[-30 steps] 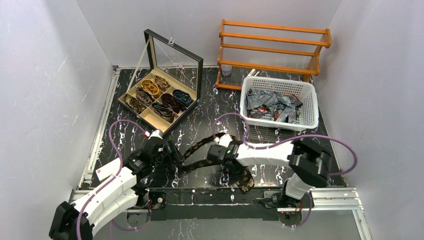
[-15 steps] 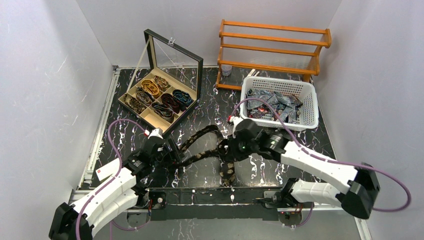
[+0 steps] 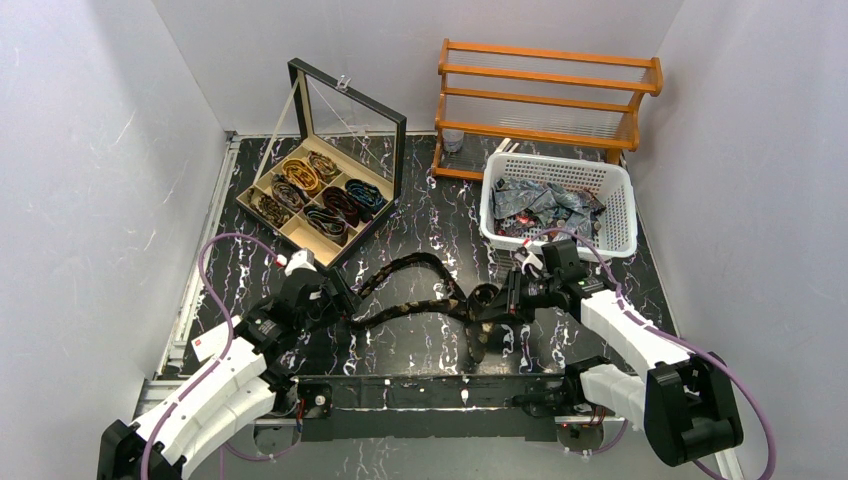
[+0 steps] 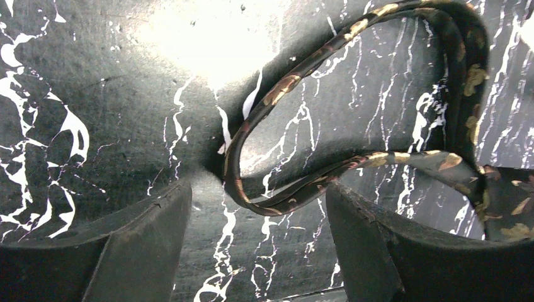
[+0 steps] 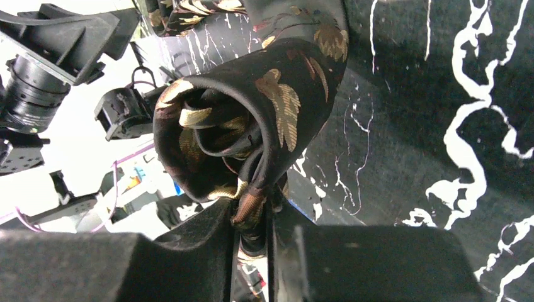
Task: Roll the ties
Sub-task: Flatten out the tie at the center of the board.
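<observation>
on the desk (image 3: 430,215) between the arms, swung the right tool (image 5: 252,217) off to the right, pinched tight on a first curl of the dark spotted tie (image 3: 405,311). held the left tool (image 4: 258,233) wide open around its other bend. only just started rolling.

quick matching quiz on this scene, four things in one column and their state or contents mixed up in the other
Things
1. left tool
2. right tool
3. white basket
4. lidded box

States
A. holds rolled ties
B. shut on the coiled end of the dark gold-patterned tie
C. open, straddling a bend of that same tie
D. holds a heap of loose ties

Pairs: 1-C, 2-B, 3-D, 4-A
</observation>
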